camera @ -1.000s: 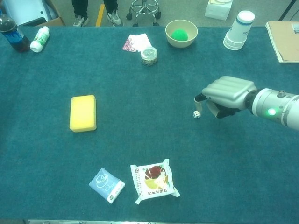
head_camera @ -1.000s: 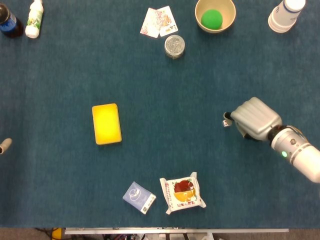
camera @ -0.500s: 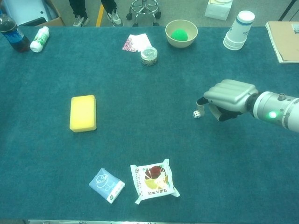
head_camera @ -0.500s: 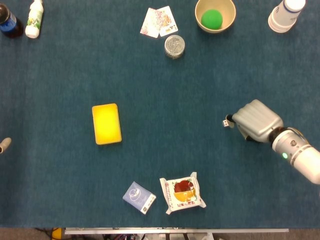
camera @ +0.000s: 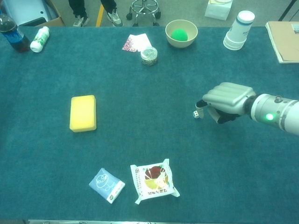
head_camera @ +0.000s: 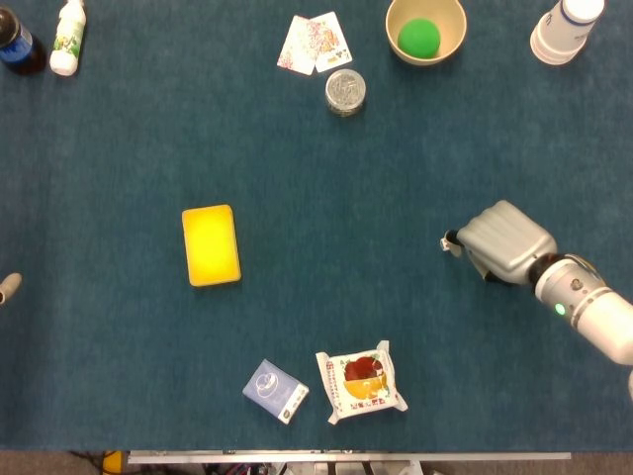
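My right hand [head_camera: 504,240] [camera: 227,99] hangs low over the teal table at the right, palm down, with its fingers curved downward. A small white die [camera: 196,114] lies on the cloth right at the fingertips [camera: 202,103]; in the head view the die [head_camera: 448,240] is half hidden by them. The die sits just outside the curl of the fingers and looks ungripped, with the thumb apart below. Only a tip of my left hand [head_camera: 8,288] shows at the head view's left edge.
A yellow sponge [head_camera: 211,244] lies mid-left. A snack packet [head_camera: 361,381] and a small blue box [head_camera: 276,390] sit near the front edge. At the back are playing cards [head_camera: 315,43], a tin [head_camera: 345,91], a bowl [head_camera: 426,52] with a green ball, stacked cups [head_camera: 565,27] and two bottles [head_camera: 66,37].
My right hand has sunk toward the table and shifted slightly, bringing its fingertips down beside the die. The die has stayed where it was.
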Robot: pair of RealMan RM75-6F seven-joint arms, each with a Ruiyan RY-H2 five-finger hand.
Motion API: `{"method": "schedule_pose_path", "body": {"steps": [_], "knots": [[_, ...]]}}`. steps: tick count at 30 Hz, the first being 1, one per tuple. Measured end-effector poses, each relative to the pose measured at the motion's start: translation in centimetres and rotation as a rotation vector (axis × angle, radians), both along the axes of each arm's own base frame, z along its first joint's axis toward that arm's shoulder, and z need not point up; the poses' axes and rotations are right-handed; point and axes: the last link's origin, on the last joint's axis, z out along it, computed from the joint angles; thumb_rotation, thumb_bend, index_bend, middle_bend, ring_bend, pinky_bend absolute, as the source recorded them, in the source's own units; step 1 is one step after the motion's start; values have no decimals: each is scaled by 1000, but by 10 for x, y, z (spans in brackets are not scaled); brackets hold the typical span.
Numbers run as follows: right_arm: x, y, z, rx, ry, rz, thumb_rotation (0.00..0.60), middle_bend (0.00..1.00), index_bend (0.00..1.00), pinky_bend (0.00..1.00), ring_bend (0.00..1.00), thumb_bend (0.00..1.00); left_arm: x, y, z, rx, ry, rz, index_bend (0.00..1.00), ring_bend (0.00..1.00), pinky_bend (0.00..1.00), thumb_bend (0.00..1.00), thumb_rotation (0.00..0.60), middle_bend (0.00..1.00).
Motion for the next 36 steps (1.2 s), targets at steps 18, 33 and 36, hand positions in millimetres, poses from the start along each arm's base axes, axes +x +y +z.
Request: {"method": "schedule_pose_path", "body": {"steps": [18,33,36], "knots": [[-4,-2,-10,8,-9,-4,600,1000,398,1000,1000,1000,-3,-2,0,1,-6,7,80,0,42,0,600,0],[-7,-8,-10,-38,-34,-7,600,1000,378,1000,1000,1000,-2,-1,0,-4,-1,1,81,0,42,0,600,0],[-8,-10,-10,-48,-43,-7,600,1000,371,1000,1000,1000,-2,-2,0,-5,0,1,81,0,42,0,600,0]]}}
